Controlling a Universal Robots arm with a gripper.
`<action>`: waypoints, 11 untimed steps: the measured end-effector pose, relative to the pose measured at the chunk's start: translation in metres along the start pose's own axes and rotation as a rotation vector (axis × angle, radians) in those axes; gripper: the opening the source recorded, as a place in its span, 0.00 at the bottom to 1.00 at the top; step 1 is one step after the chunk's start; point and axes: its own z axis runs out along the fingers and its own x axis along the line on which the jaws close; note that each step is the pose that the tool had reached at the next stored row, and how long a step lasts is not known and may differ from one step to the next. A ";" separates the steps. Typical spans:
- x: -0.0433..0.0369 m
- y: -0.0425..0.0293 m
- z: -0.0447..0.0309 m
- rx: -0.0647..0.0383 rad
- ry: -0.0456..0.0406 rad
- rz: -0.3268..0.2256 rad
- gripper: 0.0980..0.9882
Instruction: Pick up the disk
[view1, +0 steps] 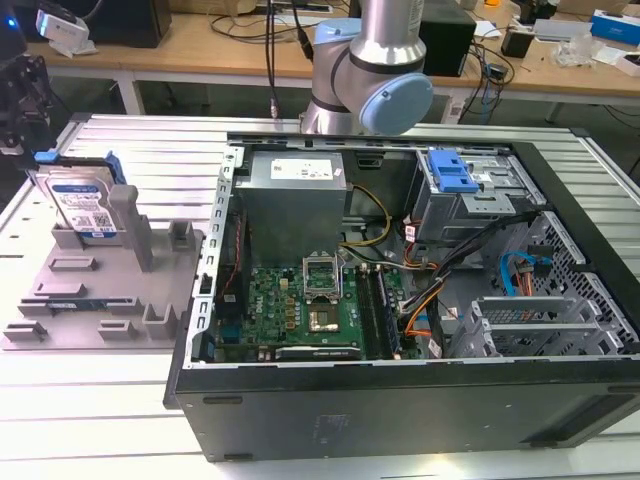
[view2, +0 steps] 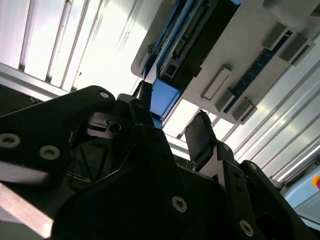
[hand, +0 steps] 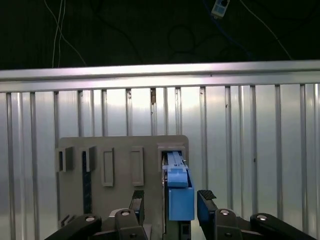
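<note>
The disk (view1: 85, 205): standing on edge in a slot of the grey holder (view1: 100, 300), at the holder's corner away from the open computer case (view1: 400, 420). White-and-blue label in plain sight in the exterior view, blue rails along the edges.

Gripper (hand: 172, 197) poised directly over that same corner of the holder (hand: 120, 150), spread wide, with one dark finger (hand: 206, 200) on each side of the disk's blue rail end (hand: 180, 197). Nothing pinched (one side close to the rail; contact there too fine to tell).

Same arrangement in the second wrist view: gripper (view2: 172, 122) parted, fingers (view2: 200, 135) flanking the blue edge of the disk (view2: 162, 100), pale holder (view2: 250, 50) beyond.

Holder lying flat on the slatted metal table (view1: 150, 150), just beside the case. Arm (view1: 375, 60) rising behind the case, well apart from the holder.
</note>
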 end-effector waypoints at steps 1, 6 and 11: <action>-0.0001 -0.0002 0.0013 0.000 -0.0013 0.000 0.50; -0.0002 -0.0008 0.0055 0.000 -0.0105 0.000 0.50; -0.0005 -0.0014 0.0113 0.000 -0.0153 0.000 0.50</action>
